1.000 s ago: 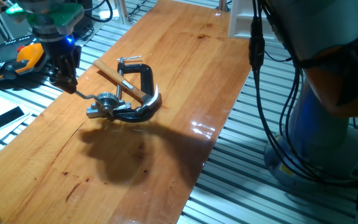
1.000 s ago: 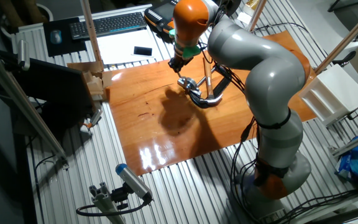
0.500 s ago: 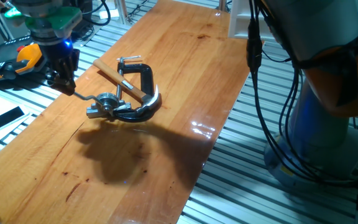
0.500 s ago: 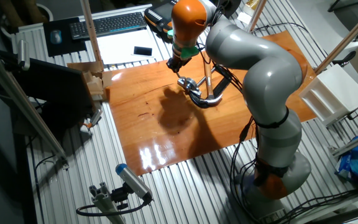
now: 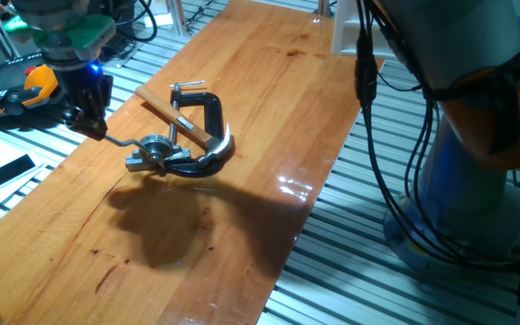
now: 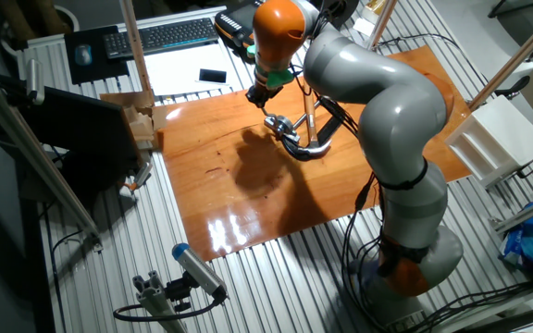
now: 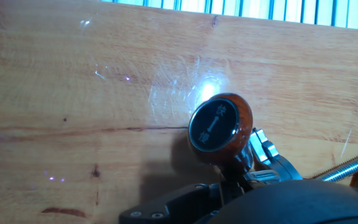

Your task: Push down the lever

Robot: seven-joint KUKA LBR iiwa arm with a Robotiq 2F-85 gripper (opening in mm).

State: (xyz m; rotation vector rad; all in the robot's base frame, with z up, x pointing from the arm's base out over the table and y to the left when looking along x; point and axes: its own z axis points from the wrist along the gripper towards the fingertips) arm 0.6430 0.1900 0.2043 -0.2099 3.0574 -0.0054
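Note:
The lever [image 5: 126, 142] is a thin silver rod rising well above the wooden table [image 5: 269, 108], hinged on a silver fitting [image 5: 156, 152]. Its red-brown knob [image 7: 220, 129] fills the middle of the hand view, dark cap facing the camera. My gripper [image 5: 88, 122] stands at the rod's free end, on or just above the knob, which its dark fingers hide in this fixed view. The fingers look pressed together with nothing between them. In the other fixed view the gripper [image 6: 258, 93] hangs just left of the fitting [image 6: 280, 122].
A hammer with a light wooden handle [image 5: 171, 112] lies across a black C-clamp [image 5: 208, 106] right behind the fitting. The clamp's screw [image 7: 347, 165] shows at the hand view's right edge. An orange-and-black tool [image 5: 25, 86] and a black phone [image 5: 10, 169] lie off the table's left side.
The gripper has drifted slightly to the left along with the lever's free end. The hammer and clamp have not moved.

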